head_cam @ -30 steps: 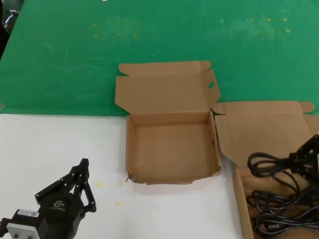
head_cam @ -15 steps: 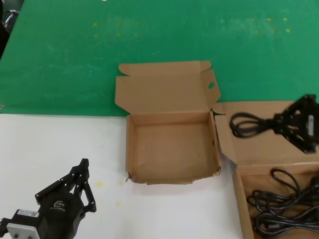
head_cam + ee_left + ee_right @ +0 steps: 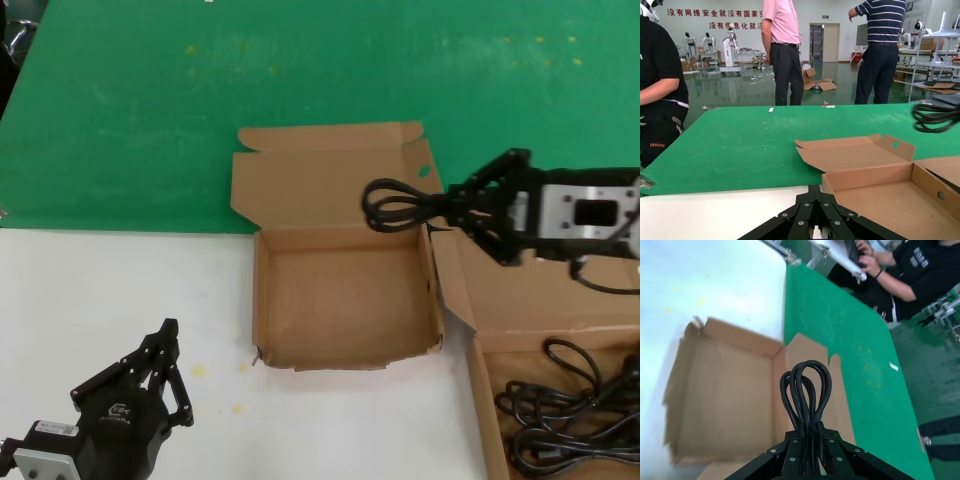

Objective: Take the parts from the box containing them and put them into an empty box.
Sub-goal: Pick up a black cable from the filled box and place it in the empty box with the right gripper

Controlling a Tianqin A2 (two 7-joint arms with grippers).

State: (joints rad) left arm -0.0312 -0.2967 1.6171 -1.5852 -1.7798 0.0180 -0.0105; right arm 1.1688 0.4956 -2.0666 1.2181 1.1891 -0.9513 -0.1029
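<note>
From the head view, a bench [image 3: 90,300] half white and half covered by a green mat carries two open cardboard mailers: the empty box [image 3: 345,300] sits at the centre with its lid laid back so the tray is open from above, and the box containing the cords [image 3: 520,300] lies to its right, more black power cords [image 3: 560,410] coiled in its tray. The right gripper [image 3: 462,207] is clenched on one looped power cord [image 3: 400,205], carried clear of the cardboard with the loops hanging over the empty box's rear right corner, seemingly on its way to a drop. The left gripper [image 3: 165,365] is parked low over the white part, fingers closed, well clear of the work. In the left wrist view, a workshop floor with standing people lies beyond the bench, and the carried cord [image 3: 937,116] hangs above the empty box [image 3: 880,185]. The right wrist view looks along the clamped cord [image 3: 806,390], its loops pointing over the empty box's lid [image 3: 810,385].
</note>
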